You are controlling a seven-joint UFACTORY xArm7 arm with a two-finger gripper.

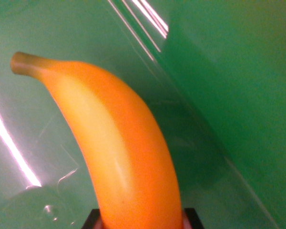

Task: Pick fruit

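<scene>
Green bin all around, shiny and see-through green, with a wall rising on the wrist view's right and a flat floor on the left. Bright white streaks of light on the floor and up near the top.

Big orange-yellow banana next, filling the middle of the wrist view. Bottom end down at the low edge, right between two dark finger tips. Stem end up at the top left, greenish-brown and pointing away. Curved like a smile on its side.

Fingers smallest, only two black corners showing, one on each side of the banana's fat end. Look pressed against the fruit, so most likely pinching it, though only the very tips show.

Picking job seems well along: fruit looks caught already. Cannot tell if lifted off the bin floor or resting on it. Left to do, by the look of it: bring the banana up and out.

Nothing else in the bin to see. Green wall close on the right could bump the banana on the way up. Long stem end sticks far out, so could swing or slip if the hold is weak.
</scene>
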